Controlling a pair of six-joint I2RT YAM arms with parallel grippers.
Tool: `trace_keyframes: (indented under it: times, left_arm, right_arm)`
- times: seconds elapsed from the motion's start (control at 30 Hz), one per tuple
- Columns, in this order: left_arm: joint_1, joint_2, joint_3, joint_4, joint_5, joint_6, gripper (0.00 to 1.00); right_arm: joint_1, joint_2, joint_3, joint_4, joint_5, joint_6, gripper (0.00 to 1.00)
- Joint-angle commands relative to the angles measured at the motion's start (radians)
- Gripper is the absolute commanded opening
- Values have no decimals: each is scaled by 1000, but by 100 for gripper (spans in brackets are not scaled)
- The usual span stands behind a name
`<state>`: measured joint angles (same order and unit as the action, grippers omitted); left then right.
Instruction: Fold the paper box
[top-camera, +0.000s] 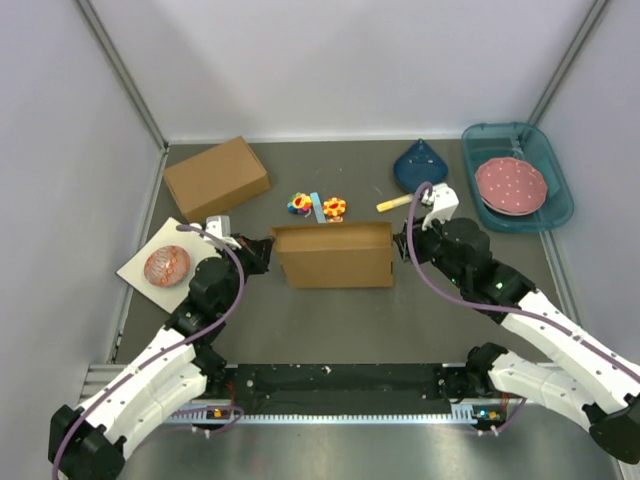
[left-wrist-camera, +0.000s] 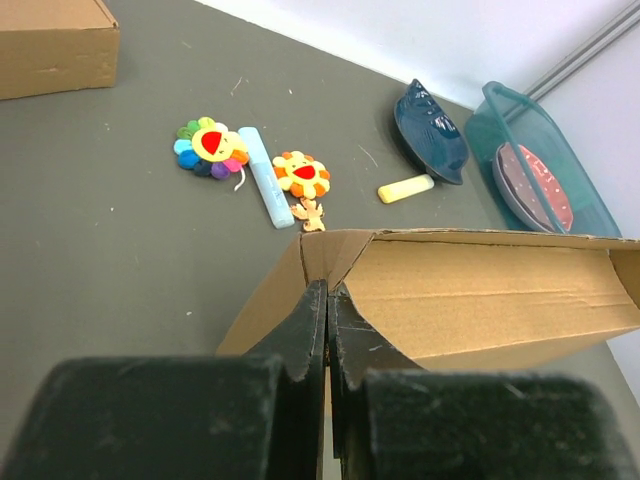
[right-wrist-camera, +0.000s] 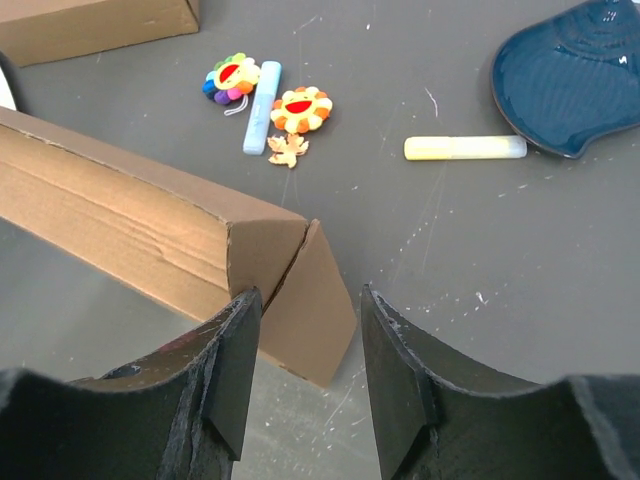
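The half-folded brown cardboard paper box (top-camera: 333, 258) at mid-worktop (top-camera: 330, 330) could spring open at its loose right end flap (right-wrist-camera: 312, 300), since the right jaws stand apart and grip nothing. That flap lies between them. The left jaws, pressed together, meet the box's left end flap (left-wrist-camera: 290, 285); I cannot tell whether they pinch it.

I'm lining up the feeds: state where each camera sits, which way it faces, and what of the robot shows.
Top external: above and behind the robot, looking down on the table; both arms show, flanking the paper box.
Left wrist: on the left arm, facing the box's left end and the teal tray; the shut left gripper shows.
Right wrist: on the right arm, facing the box's right end; the open right gripper shows.
Wrist views share the rainbow flower toy and yellow stick.
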<state>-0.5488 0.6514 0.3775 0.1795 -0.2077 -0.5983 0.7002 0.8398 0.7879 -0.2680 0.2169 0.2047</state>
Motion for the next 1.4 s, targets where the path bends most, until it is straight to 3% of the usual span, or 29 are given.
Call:
trace_keyframes:
  times: [0.0,0.43,0.67,1.27,1.37]
  left_arm:
    - [-5,48,4,-216,22,31,0]
    - [-20,96,98,-227,24,37,0]
    - [-33,116,109,-215,22,35,0]
    - [-45,110,115,-221,14,49,0]
    - [-45,109,115,-221,14,49,0]
  right_arm:
    - [9,24,60,64,-2,-16,46]
    - [9,-100,68,44,22,-24,55]
    - [7,-99,39,23,-33,-5,54]
    - [9,-19,34,4,-40,-16,42]
    - [9,-10,30,3,-37,-19,36]
